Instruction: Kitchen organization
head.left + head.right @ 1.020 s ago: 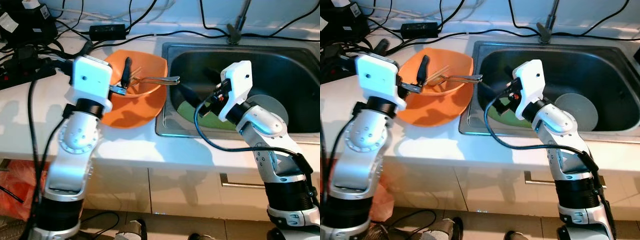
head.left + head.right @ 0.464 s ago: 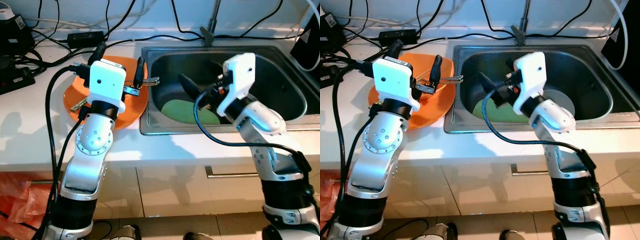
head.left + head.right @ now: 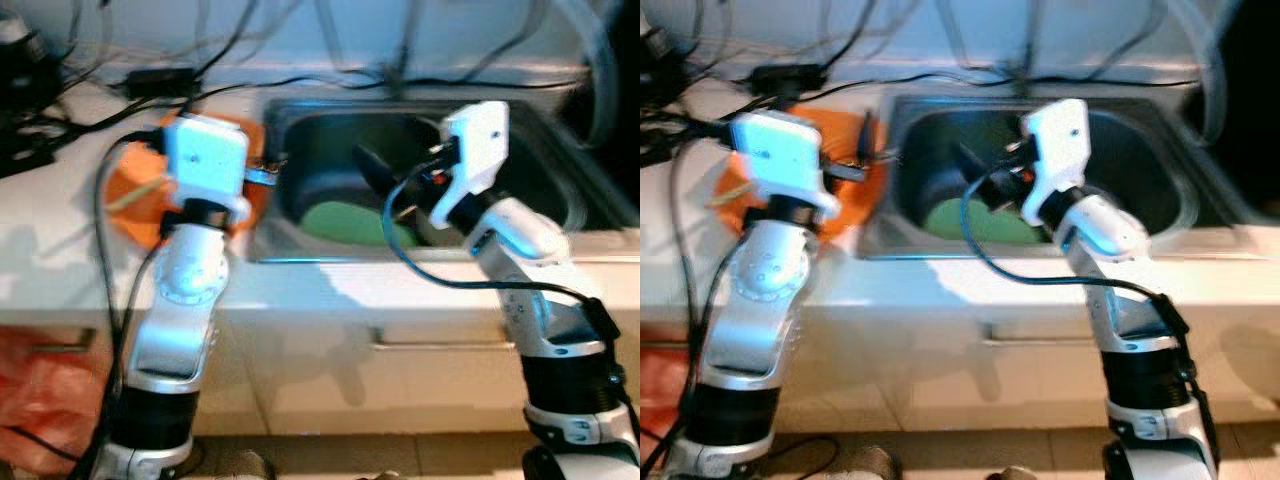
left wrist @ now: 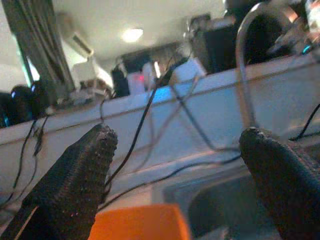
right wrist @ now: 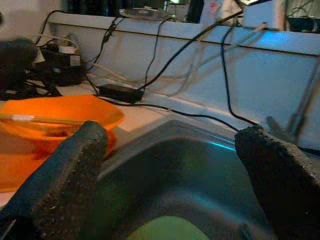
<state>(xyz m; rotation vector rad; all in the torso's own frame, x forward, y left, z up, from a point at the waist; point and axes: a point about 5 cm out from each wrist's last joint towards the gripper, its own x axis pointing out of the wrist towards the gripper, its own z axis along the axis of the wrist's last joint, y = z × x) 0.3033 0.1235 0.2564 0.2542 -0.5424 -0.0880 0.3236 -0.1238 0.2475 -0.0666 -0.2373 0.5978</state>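
Right wrist view shows our right gripper (image 5: 170, 165) spread empty above the steel sink (image 5: 200, 150); the left gripper (image 4: 185, 165) gapes too; next we likely reach the round green plate (image 3: 350, 222).

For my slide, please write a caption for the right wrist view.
Open right gripper over the steel sink, orange bowl on the counter beside it.

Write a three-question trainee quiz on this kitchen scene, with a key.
1. True or false: the green plate lies inside the sink.
2. On which side of the sink does the orange bowl sit? A) the robot's left B) the robot's right C) inside the basin
3. Fill in: in its wrist view, the right gripper has its fingers ____.

Key
1. True.
2. A; it rests on the white counter, near the left gripper.
3. Open, and nothing is between them.
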